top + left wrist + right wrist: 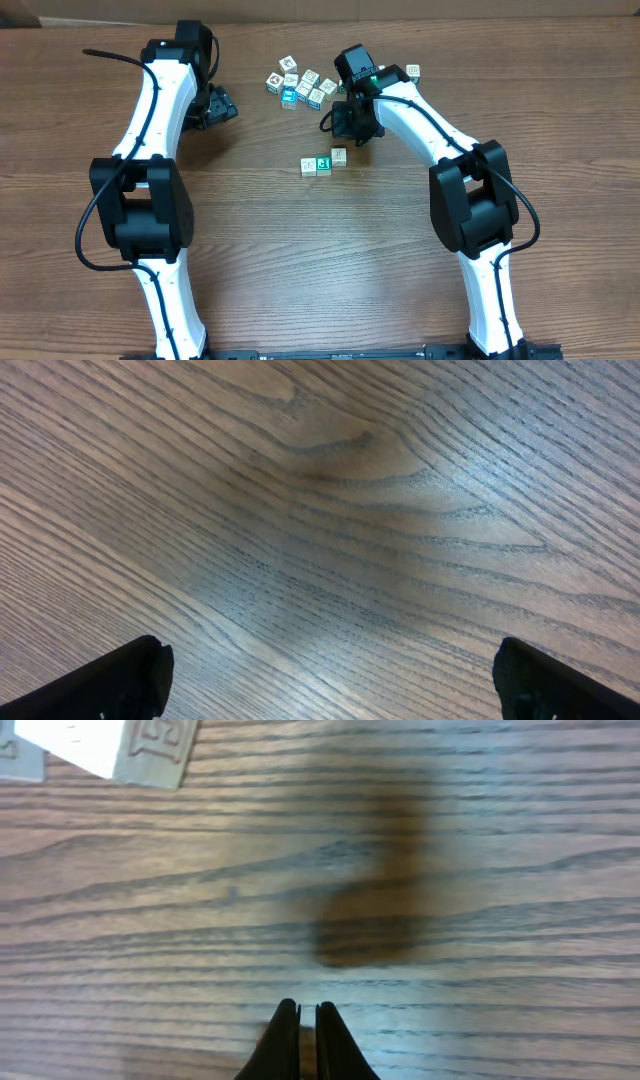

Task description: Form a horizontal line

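The horizontal line is a short row of tiny picture cubes at mid-table: a white one, a teal-green one touching it, and a pale one set slightly higher at the right end. My right gripper hovers just above and right of that pale cube, apart from it. In the right wrist view the right gripper is shut with nothing in it, and a pale cube shows at the top left. My left gripper is open over bare wood, its fingers spread wide.
An irregular cluster of similar cubes lies at the back centre, between the two arms. A lone cube sits behind the right arm. The left gripper rests at the back left, well away from all cubes.
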Controlling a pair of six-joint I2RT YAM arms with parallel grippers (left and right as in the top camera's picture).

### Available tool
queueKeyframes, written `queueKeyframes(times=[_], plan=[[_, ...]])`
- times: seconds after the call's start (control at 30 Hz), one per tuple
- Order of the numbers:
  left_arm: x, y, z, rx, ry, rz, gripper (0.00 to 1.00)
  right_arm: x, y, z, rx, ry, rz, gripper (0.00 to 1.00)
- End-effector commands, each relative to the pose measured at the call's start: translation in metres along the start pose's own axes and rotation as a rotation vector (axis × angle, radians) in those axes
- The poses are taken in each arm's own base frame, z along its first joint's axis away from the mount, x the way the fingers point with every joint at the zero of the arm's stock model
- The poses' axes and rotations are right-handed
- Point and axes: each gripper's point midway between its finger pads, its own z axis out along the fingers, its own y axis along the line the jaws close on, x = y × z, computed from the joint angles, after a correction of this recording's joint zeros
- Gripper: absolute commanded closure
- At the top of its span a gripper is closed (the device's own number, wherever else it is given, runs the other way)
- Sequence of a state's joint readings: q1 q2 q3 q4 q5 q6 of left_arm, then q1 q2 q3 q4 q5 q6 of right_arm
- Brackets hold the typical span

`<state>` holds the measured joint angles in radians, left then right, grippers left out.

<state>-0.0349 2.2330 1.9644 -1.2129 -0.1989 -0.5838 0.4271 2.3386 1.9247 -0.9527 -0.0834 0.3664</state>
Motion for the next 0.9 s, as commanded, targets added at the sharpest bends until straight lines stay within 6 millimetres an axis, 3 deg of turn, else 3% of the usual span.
queueKeyframes(times=[0.0,0.87], plan=[[-0.007,-0.001,-0.014,0.014,-0.039,-0.001,0.0,-0.001,0.015,-0.011,-0.063,-0.003,-0.002,0.96],[-0.007,-0.001,-0.014,0.014,-0.039,-0.001,0.0,0.018,0.015,-0.011,-0.073,0.08,0.007,0.96]])
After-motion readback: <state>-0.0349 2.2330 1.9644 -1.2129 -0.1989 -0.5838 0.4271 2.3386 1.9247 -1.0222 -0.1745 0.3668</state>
